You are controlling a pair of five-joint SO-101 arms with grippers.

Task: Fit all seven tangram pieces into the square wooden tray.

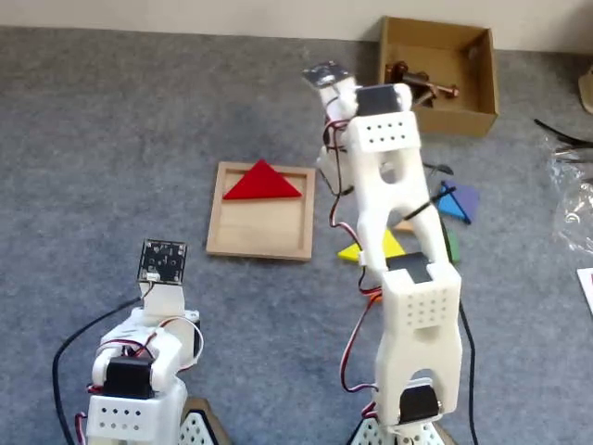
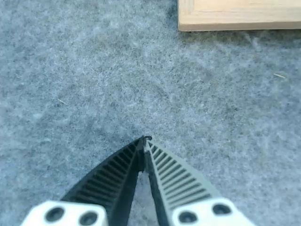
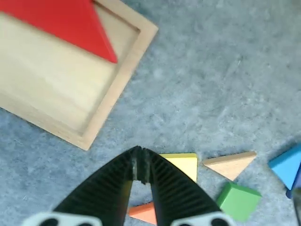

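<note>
The square wooden tray lies mid-table with a red triangle in its far part; its corner and the red triangle also appear in the right wrist view. My right gripper is shut and empty, hovering beside the tray over a yellow piece and an orange piece. Nearby lie a wood-coloured triangle, a green square and a blue piece. My left gripper is shut over bare carpet, short of the tray's edge.
A cardboard box holding metal objects stands at the back right. Clear plastic lies at the right edge. The right arm covers part of the loose pieces, among them yellow and blue. Grey carpet surrounds the tray.
</note>
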